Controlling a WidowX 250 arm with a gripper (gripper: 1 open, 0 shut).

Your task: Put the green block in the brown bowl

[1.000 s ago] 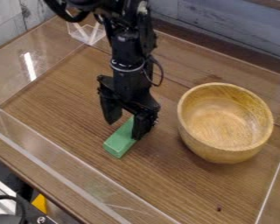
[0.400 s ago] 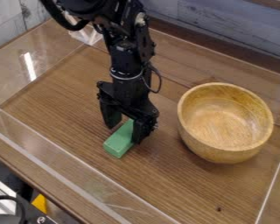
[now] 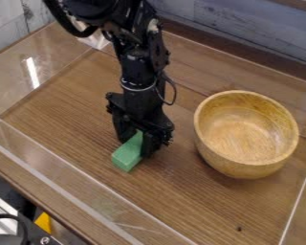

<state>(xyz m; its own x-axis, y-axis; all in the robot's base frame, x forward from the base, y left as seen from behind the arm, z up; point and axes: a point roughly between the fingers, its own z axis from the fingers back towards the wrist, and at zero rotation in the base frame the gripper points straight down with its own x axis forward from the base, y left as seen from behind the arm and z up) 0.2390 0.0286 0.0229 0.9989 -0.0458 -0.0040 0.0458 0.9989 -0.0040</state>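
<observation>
The green block (image 3: pixel 127 156) lies flat on the wooden table, its near end sticking out toward the camera. My black gripper (image 3: pixel 142 141) points straight down over the block's far end, with its fingers drawn in against the block's sides, shut on it. The block rests on the table under the grip. The brown bowl (image 3: pixel 248 132) stands empty to the right of the gripper, a short gap between them.
A clear acrylic wall (image 3: pixel 66 196) runs along the table's near and left edges. A pale panel stands behind the table. A small dark speck (image 3: pixel 240 228) lies near the front right.
The gripper has sunk a little onto the block and its fingers have closed in from wide open to gripping the block's far end. The block and bowl have not moved.
</observation>
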